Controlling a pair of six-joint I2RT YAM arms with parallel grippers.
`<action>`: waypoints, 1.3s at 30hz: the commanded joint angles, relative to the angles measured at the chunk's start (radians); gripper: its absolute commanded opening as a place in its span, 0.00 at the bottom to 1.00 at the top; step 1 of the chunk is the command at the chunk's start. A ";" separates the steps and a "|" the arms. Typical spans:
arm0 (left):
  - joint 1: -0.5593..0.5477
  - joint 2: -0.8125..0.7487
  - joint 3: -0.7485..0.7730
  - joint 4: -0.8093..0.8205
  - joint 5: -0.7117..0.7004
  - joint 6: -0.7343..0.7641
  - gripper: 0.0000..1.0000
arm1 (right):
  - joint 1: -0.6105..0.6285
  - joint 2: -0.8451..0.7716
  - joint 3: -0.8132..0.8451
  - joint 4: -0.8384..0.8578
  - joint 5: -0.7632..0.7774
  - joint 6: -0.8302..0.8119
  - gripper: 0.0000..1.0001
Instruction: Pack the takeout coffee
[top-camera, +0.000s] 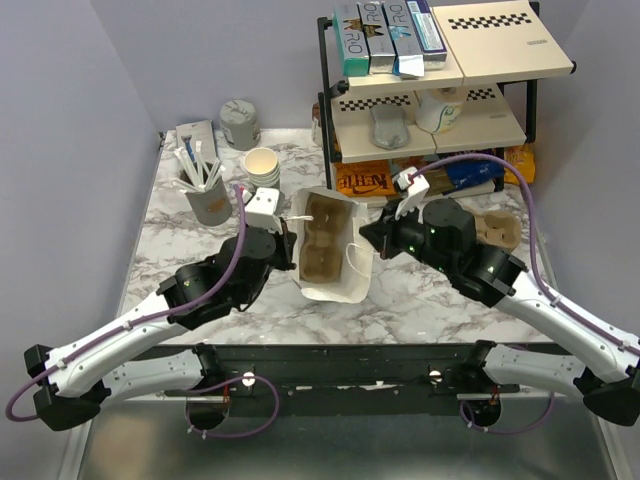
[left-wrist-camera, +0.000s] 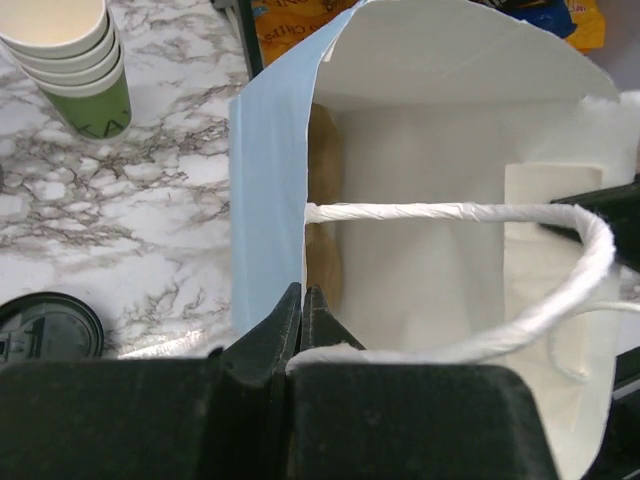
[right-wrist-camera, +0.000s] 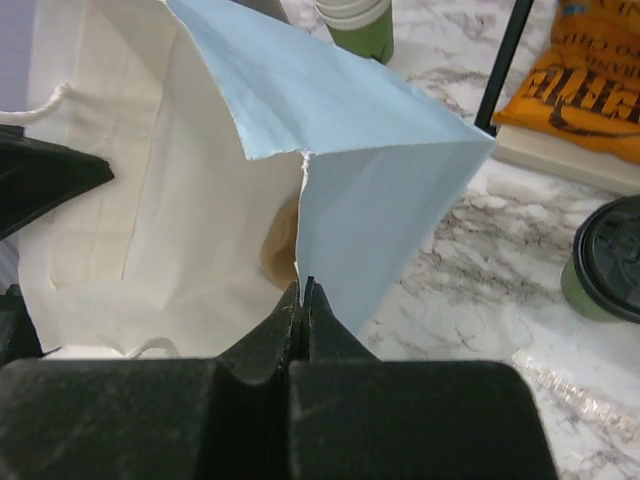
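From the top view we see the left gripper (top-camera: 293, 240) and the right gripper (top-camera: 365, 238) at opposite sides of the mouth of a white paper bag (top-camera: 335, 285). A brown cup carrier (top-camera: 322, 240) sits inside, between the two sets of fingers. We cannot make out the takeout coffee here.

In the left wrist view, our left fingers (left-wrist-camera: 275, 335) are pressed together on the near rim of the bag, with the rim pinched between them. The bag's twisted handle (left-wrist-camera: 450, 212) runs across just beyond the fingertips. A stack of cups (left-wrist-camera: 75, 60) stands far off to their left, and a flat black lid (left-wrist-camera: 45, 325) lies on the marble beside them, also left.

In the right wrist view, our right fingers (right-wrist-camera: 275, 335) clamp the bag's rim just as tightly. The takeout coffee (right-wrist-camera: 610, 262) stands upright on the marble well to the right of the fingertips, outside the bag, and an orange chip bag (right-wrist-camera: 590, 80) lies beyond it.
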 joint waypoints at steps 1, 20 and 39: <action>-0.006 -0.075 -0.135 0.208 0.032 0.193 0.00 | 0.003 -0.059 -0.085 0.278 -0.041 -0.212 0.01; -0.006 0.113 0.133 0.120 -0.020 0.299 0.00 | 0.019 0.002 -0.082 -0.036 0.348 0.266 0.01; -0.010 0.246 0.129 0.058 0.260 0.347 0.00 | 0.017 -0.126 -0.365 -0.148 0.235 0.538 0.53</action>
